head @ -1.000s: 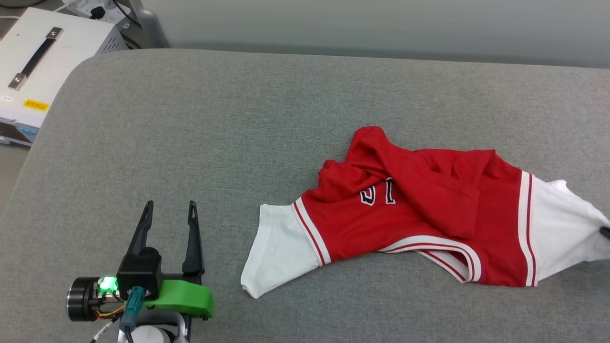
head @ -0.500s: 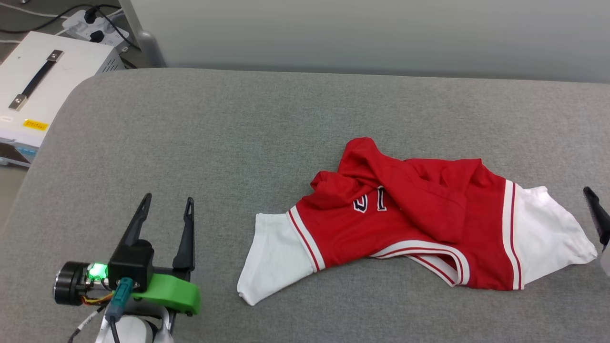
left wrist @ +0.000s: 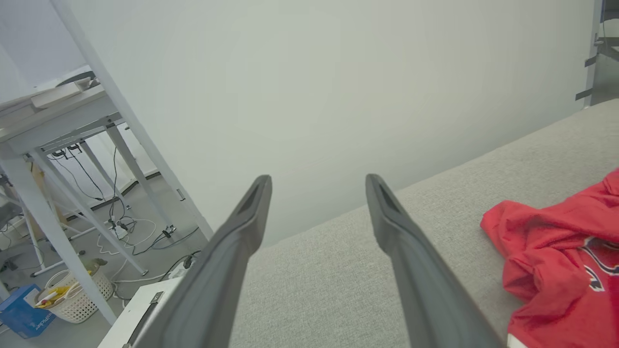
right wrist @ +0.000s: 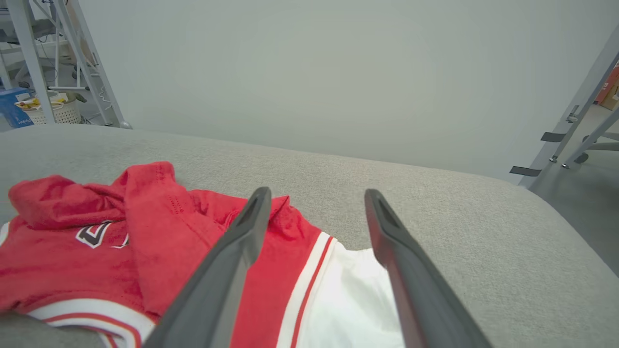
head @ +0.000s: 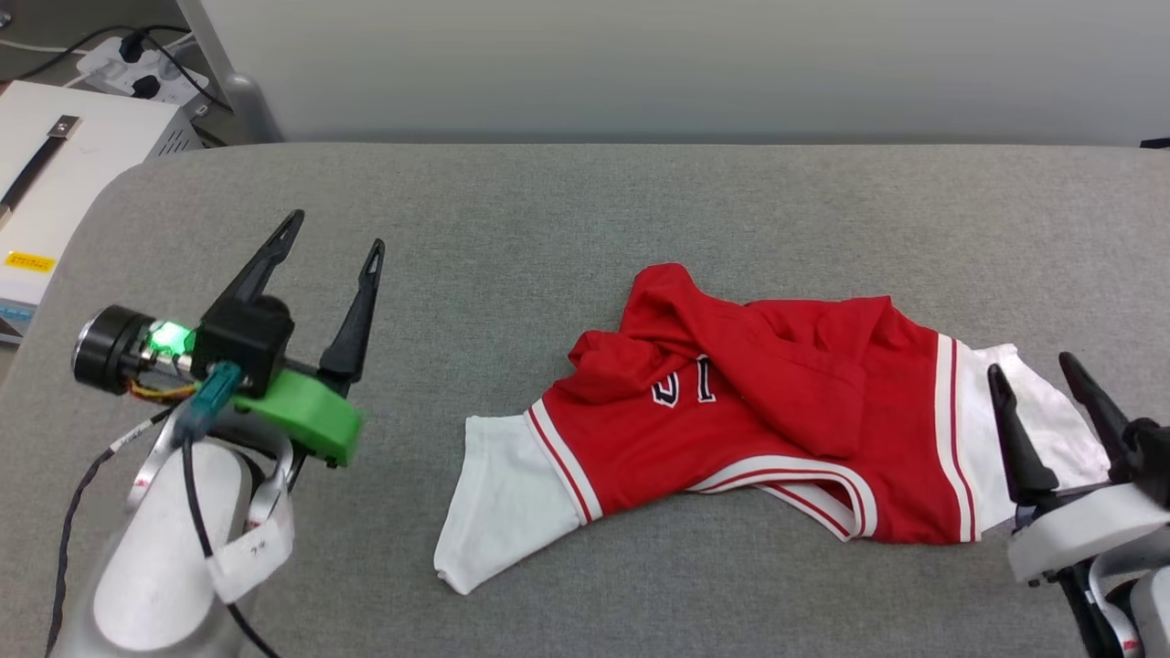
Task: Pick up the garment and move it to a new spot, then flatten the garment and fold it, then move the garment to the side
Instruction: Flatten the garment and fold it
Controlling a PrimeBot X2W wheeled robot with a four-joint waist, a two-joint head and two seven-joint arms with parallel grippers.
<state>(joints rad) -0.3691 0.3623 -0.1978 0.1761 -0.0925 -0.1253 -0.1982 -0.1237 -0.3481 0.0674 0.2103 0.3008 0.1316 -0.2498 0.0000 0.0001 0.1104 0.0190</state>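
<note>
With my left gripper (head: 336, 230) and right gripper (head: 1031, 364) open and empty, I reckon the crumpled garment (head: 731, 411) next needs pulling flat by its sleeves.

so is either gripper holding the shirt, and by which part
Nothing is held: the left gripper and right gripper are both open, and the garment lies loose.

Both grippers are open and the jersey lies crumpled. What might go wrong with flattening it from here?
1. A red flap of the garment lies over the number print; a pinch there might catch two layers and keep it bunched.
2. The right gripper stands open by the right sleeve, while the left gripper is far from the left sleeve; a one-sided pull would likely drag the garment, not spread it.
</note>
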